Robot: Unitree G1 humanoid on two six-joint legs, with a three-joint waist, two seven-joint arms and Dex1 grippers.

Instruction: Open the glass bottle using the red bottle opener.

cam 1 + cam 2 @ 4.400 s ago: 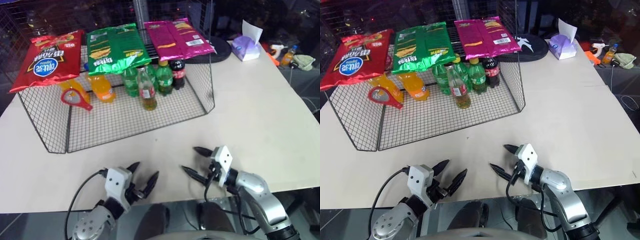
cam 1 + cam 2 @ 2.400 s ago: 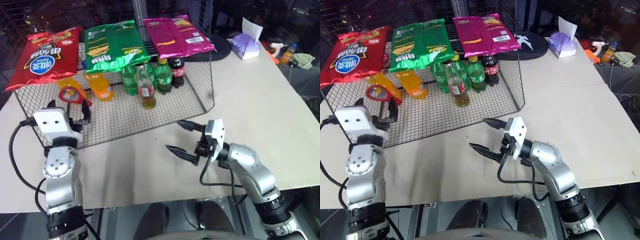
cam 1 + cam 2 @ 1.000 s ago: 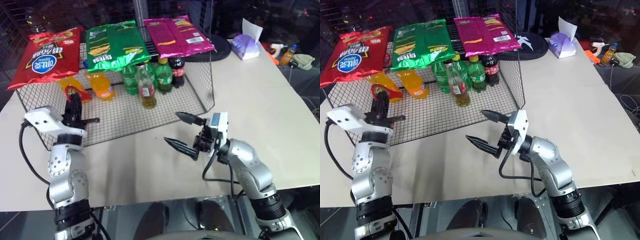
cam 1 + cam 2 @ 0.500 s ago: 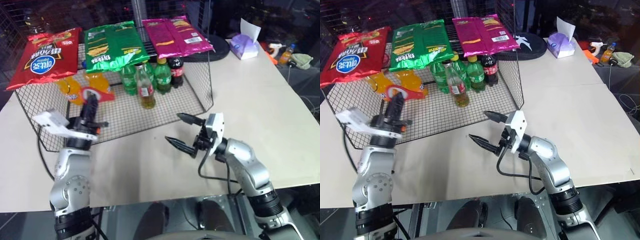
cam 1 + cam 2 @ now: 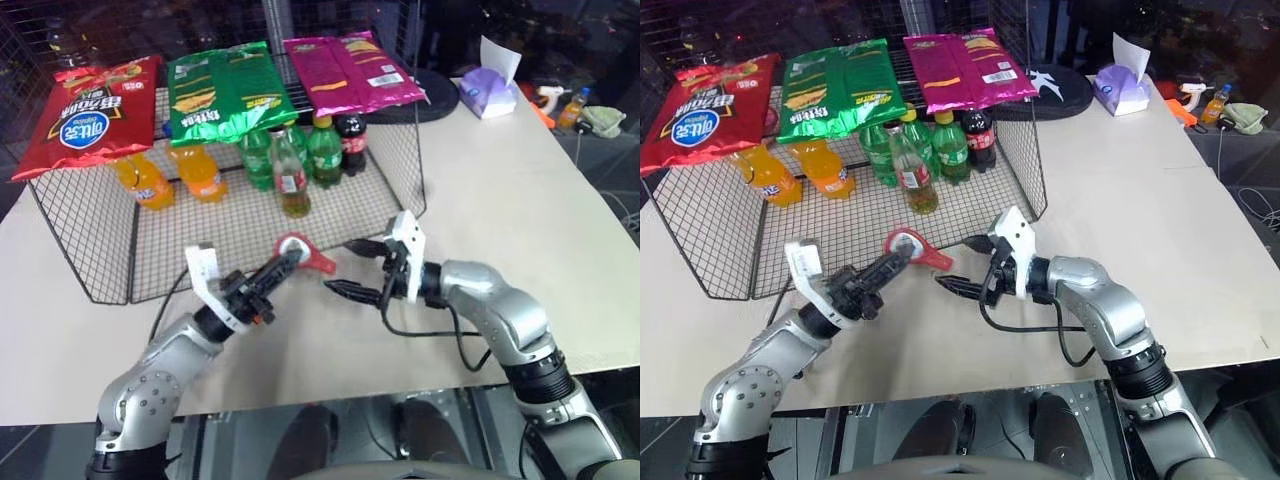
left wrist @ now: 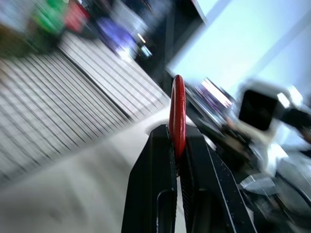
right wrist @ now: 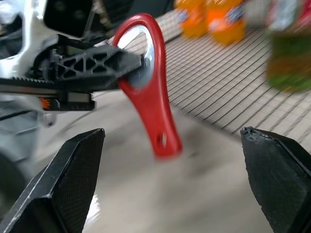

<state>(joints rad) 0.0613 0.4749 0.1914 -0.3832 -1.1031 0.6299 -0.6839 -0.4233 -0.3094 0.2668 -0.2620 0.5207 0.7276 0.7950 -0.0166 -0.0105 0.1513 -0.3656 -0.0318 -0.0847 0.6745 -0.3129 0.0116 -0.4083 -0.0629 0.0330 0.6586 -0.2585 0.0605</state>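
The red bottle opener (image 5: 302, 253) hangs above the table just in front of the wire rack. My left gripper (image 5: 283, 264) is shut on its ring head, and the handle slants toward the right gripper. In the left wrist view the opener (image 6: 178, 114) shows edge-on, pinched between the black fingers (image 6: 156, 160). Right beside the handle's tip my right gripper (image 5: 350, 268) stands wide open, holding nothing. In the right wrist view the opener (image 7: 149, 92) sits between its spread fingertips. The glass bottle (image 5: 293, 182) stands upright inside the rack, apart from both grippers.
A wire rack (image 5: 100, 250) holds orange soda bottles (image 5: 205, 172), green bottles (image 5: 325, 150) and a cola bottle (image 5: 354, 142), with chip bags (image 5: 222, 88) on its top. A tissue box (image 5: 490, 92) sits far right. Bare tabletop (image 5: 520, 210) lies to the right.
My left arm has swung right from the rack's left end to the table's middle, rolling its wrist, with the opener in its grip. The right gripper stays open and has risen.
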